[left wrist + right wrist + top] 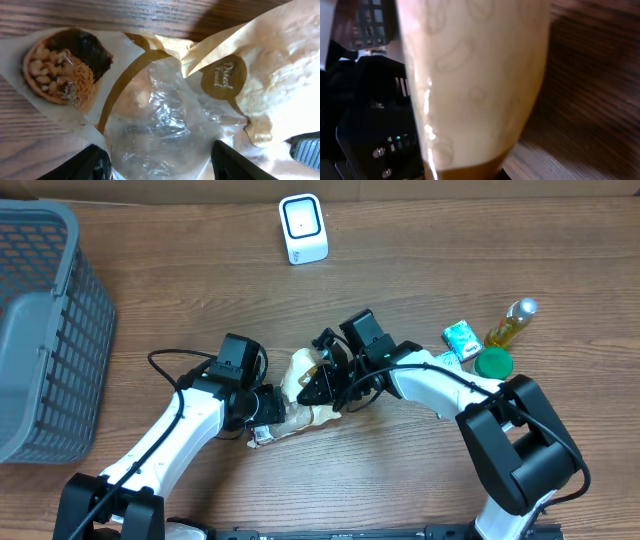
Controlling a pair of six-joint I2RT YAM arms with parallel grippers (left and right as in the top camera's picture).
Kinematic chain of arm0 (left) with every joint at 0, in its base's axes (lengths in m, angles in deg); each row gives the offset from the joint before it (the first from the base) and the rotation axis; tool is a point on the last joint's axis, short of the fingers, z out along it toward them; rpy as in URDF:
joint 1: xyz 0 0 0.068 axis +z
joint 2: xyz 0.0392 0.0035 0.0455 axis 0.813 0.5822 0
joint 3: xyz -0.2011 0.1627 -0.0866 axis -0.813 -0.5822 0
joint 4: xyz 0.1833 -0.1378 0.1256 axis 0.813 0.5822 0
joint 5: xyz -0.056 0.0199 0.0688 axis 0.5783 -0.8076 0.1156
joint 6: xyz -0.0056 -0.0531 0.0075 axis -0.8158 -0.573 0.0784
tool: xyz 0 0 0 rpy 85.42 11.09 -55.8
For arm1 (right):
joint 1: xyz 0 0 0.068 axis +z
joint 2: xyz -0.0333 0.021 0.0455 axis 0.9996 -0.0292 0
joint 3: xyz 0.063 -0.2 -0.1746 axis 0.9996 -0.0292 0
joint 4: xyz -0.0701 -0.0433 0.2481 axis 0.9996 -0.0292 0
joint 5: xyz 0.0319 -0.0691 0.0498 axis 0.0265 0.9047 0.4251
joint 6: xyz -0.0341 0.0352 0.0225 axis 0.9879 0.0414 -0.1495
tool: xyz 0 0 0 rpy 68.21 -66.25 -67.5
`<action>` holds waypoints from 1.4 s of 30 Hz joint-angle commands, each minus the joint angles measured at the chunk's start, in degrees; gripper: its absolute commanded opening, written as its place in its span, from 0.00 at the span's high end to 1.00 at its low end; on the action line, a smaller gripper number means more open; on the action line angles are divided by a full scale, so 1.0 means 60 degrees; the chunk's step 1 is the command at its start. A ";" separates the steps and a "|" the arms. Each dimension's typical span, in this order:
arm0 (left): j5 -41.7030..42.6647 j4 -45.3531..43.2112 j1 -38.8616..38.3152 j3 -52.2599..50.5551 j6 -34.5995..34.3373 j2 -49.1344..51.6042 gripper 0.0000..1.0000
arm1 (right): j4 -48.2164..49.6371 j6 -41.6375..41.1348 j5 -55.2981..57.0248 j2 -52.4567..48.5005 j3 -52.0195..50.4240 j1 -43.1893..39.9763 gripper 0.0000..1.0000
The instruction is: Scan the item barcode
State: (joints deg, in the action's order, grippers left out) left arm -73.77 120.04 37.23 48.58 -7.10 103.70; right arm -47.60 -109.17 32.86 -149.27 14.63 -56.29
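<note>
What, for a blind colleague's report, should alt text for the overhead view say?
The right end effector is shut on a cream snack bag at centre, the left end effector alongside. A white scanner stands behind, a grey basket at left.

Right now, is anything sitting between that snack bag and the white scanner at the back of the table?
Nothing visible does. Only bare wood lies between the snack bag and the white scanner; the grey basket and the bottle sit off to the sides.

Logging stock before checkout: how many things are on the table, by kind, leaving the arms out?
Basket: 1
Scanner: 1
Snack bag: 1
Bottle: 1
Green packets: 2
Green lid: 1
Total: 7
</note>
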 commanded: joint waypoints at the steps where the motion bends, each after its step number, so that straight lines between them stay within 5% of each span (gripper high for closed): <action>1: -0.0350 0.0248 0.0000 0.0521 0.0561 0.0007 0.34 | 0.0135 0.0066 -0.1275 0.0029 0.0033 -0.0204 0.96; 13: -0.1854 0.3147 0.0936 0.5286 0.1359 -0.0076 0.21 | -0.0055 0.0637 -0.1588 0.0029 0.0251 -0.0364 0.96; 19: -0.2058 0.4484 0.2357 0.7315 0.1803 -0.0076 0.04 | -0.1300 0.2178 -0.1632 0.0189 0.0488 -0.0382 0.96; 23: -0.2055 0.4561 0.3501 0.7541 0.2149 -0.0069 0.00 | -0.2084 0.3763 -0.2670 0.0525 0.0488 -0.0627 0.96; 28: -0.1989 0.4615 0.4382 0.7490 0.2142 0.0007 0.00 | -0.2608 0.3923 -0.3712 0.0980 0.0488 -0.1370 0.96; 42: -0.1956 0.4601 0.4466 0.7490 0.2149 0.0018 0.00 | -0.4080 0.5431 -0.6823 0.1738 0.0488 -0.2237 0.96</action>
State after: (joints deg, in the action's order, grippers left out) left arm -85.31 147.69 63.87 92.78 4.53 103.70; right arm -72.11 -79.84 -0.67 -140.86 15.98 -69.52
